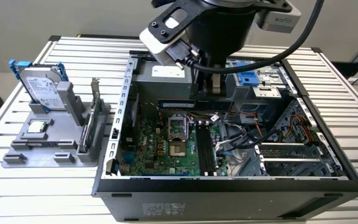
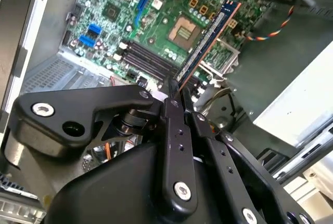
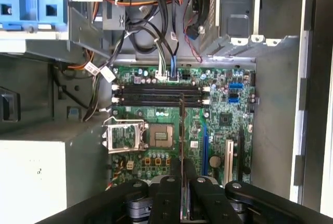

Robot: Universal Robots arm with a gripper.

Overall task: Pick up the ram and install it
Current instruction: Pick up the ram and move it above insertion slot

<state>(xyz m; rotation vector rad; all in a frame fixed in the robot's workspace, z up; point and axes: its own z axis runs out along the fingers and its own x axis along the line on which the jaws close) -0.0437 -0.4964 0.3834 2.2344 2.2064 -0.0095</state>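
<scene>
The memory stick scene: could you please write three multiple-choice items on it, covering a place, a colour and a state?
1. Where is the memory stick?
A) on the grey stand
B) in the tool, over the circuit board
C) on the table

2. What colour is the circuit board?
A) red
B) green
C) white

3. How is the tool?
A) shut on the memory stick
B) open
C) shut on nothing

Answers: 1 B, the stick juts from the tool above the board in both wrist views; 2 B, its surface is green; 3 A, it clamps the stick near its middle.
</scene>
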